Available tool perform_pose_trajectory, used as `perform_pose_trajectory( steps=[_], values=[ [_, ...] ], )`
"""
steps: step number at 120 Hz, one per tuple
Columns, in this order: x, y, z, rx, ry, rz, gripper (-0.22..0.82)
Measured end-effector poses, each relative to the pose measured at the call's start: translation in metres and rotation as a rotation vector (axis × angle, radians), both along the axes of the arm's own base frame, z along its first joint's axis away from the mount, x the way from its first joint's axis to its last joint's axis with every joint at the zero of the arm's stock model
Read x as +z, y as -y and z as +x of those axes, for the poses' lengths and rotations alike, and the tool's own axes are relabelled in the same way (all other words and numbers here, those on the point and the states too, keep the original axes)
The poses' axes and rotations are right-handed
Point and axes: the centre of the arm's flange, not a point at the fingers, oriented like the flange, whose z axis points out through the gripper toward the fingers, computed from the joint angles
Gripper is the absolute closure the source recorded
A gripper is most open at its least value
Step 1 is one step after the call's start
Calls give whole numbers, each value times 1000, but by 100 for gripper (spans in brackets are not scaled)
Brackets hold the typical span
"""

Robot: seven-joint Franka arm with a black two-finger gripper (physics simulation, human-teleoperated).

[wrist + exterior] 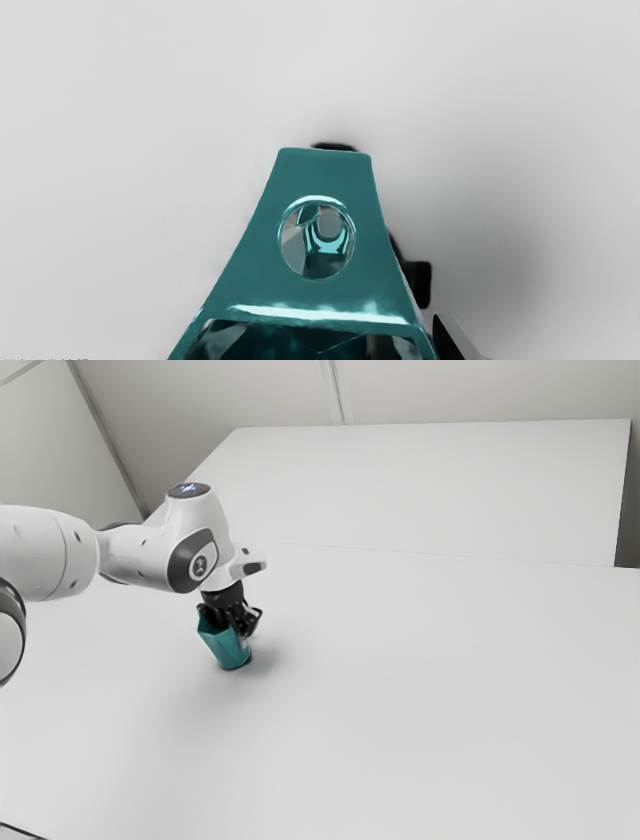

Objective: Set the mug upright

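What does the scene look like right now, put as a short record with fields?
object: mug, teal
pose: tilted, mouth up toward the exterior view's left
upright: no
gripper: black, at the mug's mouth end
arm: white, from the exterior view's left
surface: pale table
base touching table: cannot tell

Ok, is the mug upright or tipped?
Tipped: the teal mug leans, its open rim up toward the exterior view's left, its base lower and toward the exterior view's right.
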Motion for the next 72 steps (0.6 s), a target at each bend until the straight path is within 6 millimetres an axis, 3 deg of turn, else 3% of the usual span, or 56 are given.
perform_pose_trajectory(
  steps=[17, 36, 49, 72],
  values=[
    [-1, 1, 1, 37, 6, -5, 34],
    [12, 4, 3, 62, 30, -6, 16],
    [76, 14, 11, 50, 110, 4, 10],
    [217, 63, 17, -9, 212, 22, 4]
  ],
)
